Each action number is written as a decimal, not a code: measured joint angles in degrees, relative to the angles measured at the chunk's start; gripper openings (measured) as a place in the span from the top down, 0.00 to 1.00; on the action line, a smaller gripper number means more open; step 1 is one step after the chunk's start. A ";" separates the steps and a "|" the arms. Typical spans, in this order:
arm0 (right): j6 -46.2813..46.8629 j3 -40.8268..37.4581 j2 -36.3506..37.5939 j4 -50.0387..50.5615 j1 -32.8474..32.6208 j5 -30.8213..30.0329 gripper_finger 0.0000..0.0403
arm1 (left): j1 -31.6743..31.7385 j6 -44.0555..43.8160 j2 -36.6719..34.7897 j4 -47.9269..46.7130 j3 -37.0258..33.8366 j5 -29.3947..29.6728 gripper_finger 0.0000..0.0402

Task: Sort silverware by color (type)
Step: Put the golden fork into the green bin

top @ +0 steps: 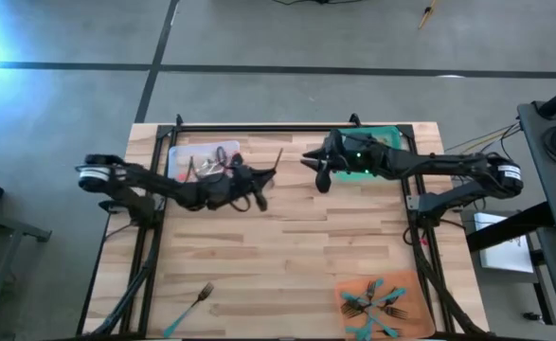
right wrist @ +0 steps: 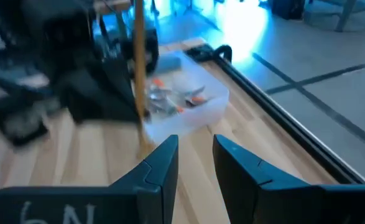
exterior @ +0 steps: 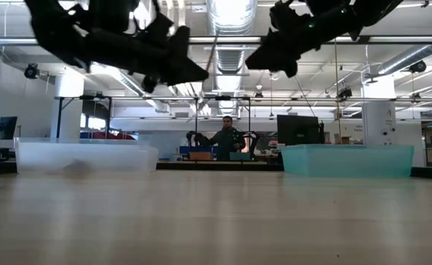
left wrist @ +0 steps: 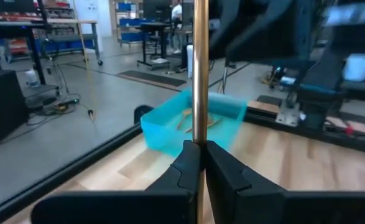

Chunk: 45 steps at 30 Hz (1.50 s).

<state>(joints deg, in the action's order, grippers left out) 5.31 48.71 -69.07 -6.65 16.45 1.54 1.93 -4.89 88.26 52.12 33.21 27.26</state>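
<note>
I had the left gripper (top: 263, 180) clamped on a thin gold-toned utensil (left wrist: 200, 68) above the table's far middle; the right gripper (right wrist: 194, 155) hung part-open, empty. By my judgement, sorting was nearly done: one teal-handled fork (top: 190, 306) lay at the near-left edge.

Gold utensil (left wrist: 200, 68) head cut off at edge; clear tray (top: 205, 157) contents indistinct

It was a big open robotics lab or workshop: exposed ceiling ducts (exterior: 230, 18) and strip lights, a concrete floor (top: 287, 33), desks with monitors (exterior: 298, 129), cables, and a person (exterior: 227, 138) working far beyond the jaws.
</note>
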 joint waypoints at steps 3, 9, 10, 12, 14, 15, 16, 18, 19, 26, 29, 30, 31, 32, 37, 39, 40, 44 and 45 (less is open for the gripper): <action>2.58 -0.05 -1.16 -4.38 -0.02 0.00 0.77 | 0.22 2.44 5.17 -0.65 5.35 0.99 1.00; -1.89 2.87 -1.89 -0.83 -0.01 -0.19 0.77 | 0.66 5.90 10.93 -0.28 12.96 11.53 1.00; -2.82 3.44 -1.89 0.88 0.07 -0.89 0.77 | 0.91 5.92 11.02 -0.27 13.05 11.65 1.00; -2.91 4.41 -1.89 1.99 0.09 -1.98 0.77 | 1.36 5.83 10.71 -0.16 12.46 10.14 1.00; -3.59 4.98 -1.88 1.01 0.09 -1.64 0.77 | 1.86 4.84 10.59 1.38 11.93 8.10 1.00; -4.15 5.33 -1.87 1.16 0.09 -1.60 0.77 | 2.01 4.40 10.59 2.26 11.67 7.61 1.00; -4.73 5.55 -1.88 1.25 0.09 -1.58 0.77 | 2.06 4.40 10.70 2.83 11.65 7.61 1.00; -5.11 5.95 -2.27 2.04 0.08 -1.54 0.77 | 2.12 4.82 11.17 3.62 12.37 7.45 1.00; -5.11 6.05 -2.62 1.98 0.07 -1.51 0.77 | 2.14 5.10 11.46 3.49 12.89 7.32 1.00; -4.97 6.08 -4.41 2.12 0.08 -1.55 0.77 | 2.39 7.39 14.63 3.24 17.36 6.82 1.00; -4.64 6.08 -4.67 2.08 0.09 -1.64 0.77 | 2.41 7.39 15.23 3.25 17.75 6.96 1.00; -4.64 6.08 -4.67 1.99 0.09 -1.66 0.77 | 2.41 7.36 15.29 3.25 17.74 6.96 1.00; -4.63 6.08 -4.67 1.83 0.09 -1.66 0.77 | 2.41 7.30 15.35 3.30 17.73 6.96 1.00; -4.59 6.08 -4.67 1.65 0.09 -1.66 0.77 | 2.41 7.24 15.42 3.35 17.73 6.76 1.00; -4.42 6.08 -4.67 1.11 0.09 -1.62 0.83 | 2.41 7.05 15.48 3.40 17.85 3.52 1.00; -4.35 6.08 -4.67 1.16 0.09 -1.61 0.87 | 2.41 7.00 15.53 3.38 18.41 3.22 1.00; -4.38 6.08 -4.67 1.20 0.09 -1.61 0.89 | 2.41 7.00 15.50 3.48 18.53 3.22 1.00; -5.33 6.08 -4.67 1.20 0.07 -1.51 0.95 | 2.41 7.39 15.50 3.47 18.62 3.23 1.00; -5.48 6.08 -4.67 1.20 0.09 -1.57 0.95 | 2.41 7.37 15.50 3.47 18.62 3.22 1.00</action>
<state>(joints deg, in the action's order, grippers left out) -0.17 54.78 -73.73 -5.45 16.53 -0.04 4.34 2.48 103.77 55.59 51.83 30.48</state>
